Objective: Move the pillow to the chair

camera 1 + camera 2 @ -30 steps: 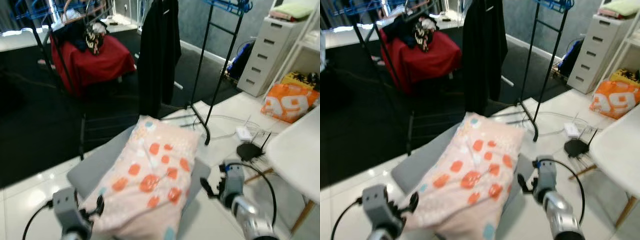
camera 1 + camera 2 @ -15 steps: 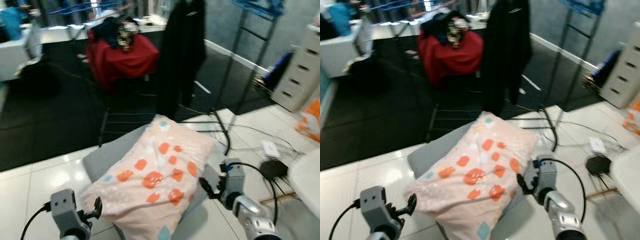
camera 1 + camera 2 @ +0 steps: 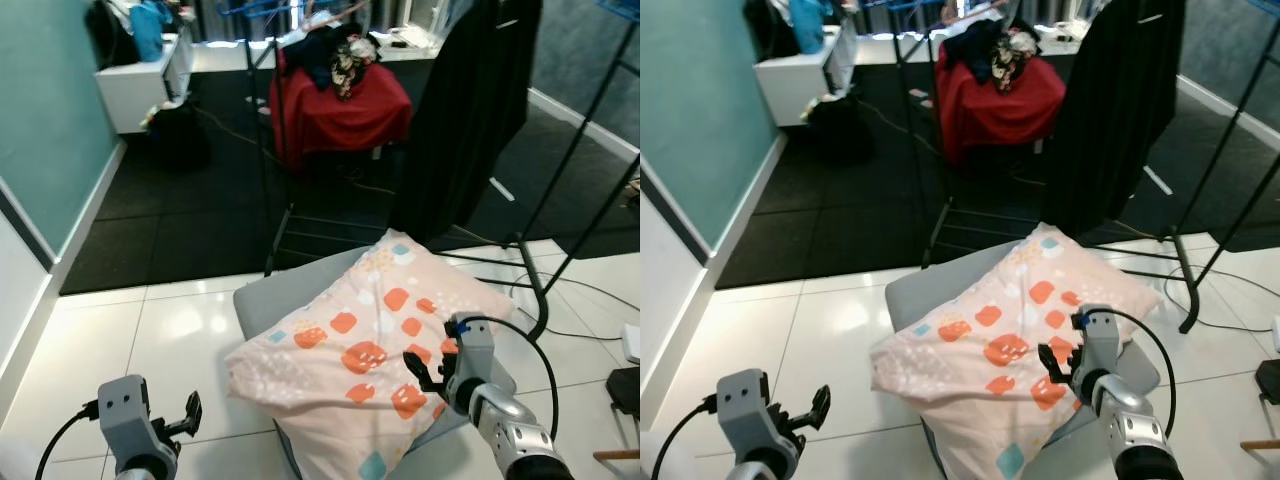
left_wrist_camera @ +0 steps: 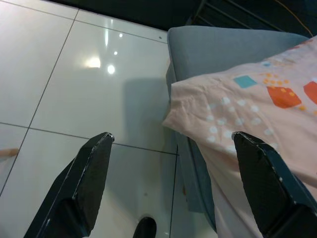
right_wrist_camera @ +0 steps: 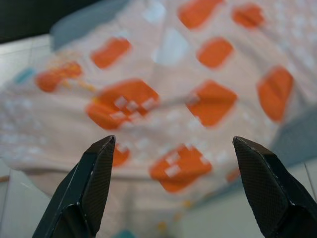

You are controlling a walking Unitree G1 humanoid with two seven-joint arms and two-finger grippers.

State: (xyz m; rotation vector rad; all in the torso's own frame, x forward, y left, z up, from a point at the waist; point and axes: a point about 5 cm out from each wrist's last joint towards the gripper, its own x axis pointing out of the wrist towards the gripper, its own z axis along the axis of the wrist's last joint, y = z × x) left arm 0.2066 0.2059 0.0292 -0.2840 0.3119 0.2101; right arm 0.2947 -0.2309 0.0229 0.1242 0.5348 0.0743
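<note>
Right gripper [image 3: 1058, 366]: fingers spread wide, holding nothing, poised just beside the near right edge of the pillow [image 3: 1015, 350]. Left gripper [image 3: 812, 405]: fingers apart, empty, high over the white tile floor [image 3: 800, 330]. The pillow lies on the grey chair [image 3: 915, 292] seat, overhanging its front.

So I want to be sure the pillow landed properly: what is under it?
The pillow lies on a grey chair seat, whose bare cushion shows at the back and left. The seat's middle and front are covered, and the near corner of the pillow overhangs the white tiled floor.
</note>
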